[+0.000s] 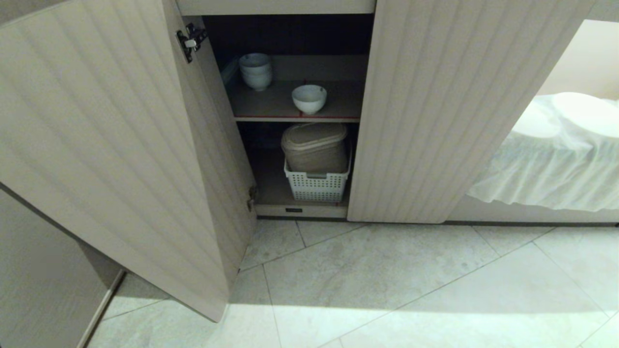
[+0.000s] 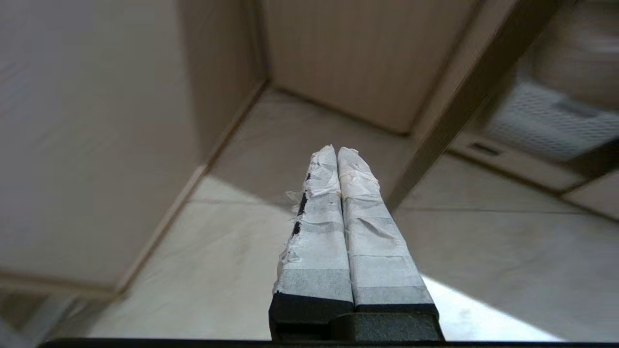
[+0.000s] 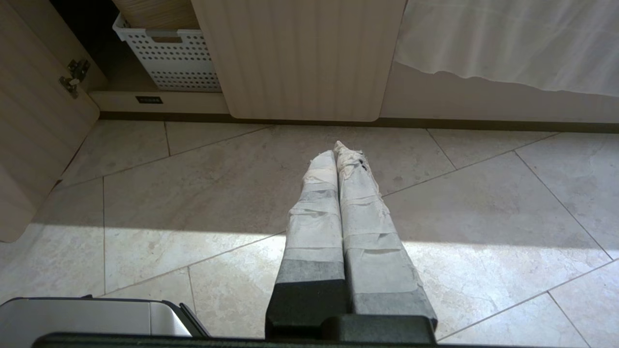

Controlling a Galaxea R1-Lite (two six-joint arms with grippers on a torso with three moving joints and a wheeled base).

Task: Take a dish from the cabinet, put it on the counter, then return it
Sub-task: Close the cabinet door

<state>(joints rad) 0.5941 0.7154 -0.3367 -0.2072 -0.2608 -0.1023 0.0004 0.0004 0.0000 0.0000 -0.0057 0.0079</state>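
2 clenched, empty jaws only in wrist views; dish [image 1: 309, 98] only overhead.

No text, label, brand, number or sign could be read anywhere. A small dark plate [image 1: 293, 210] sat on the cabinet's [image 1: 309, 210] bottom rail, also seen in the right wrist view [image 3: 149, 100], but whatever it carried was too small to make out.
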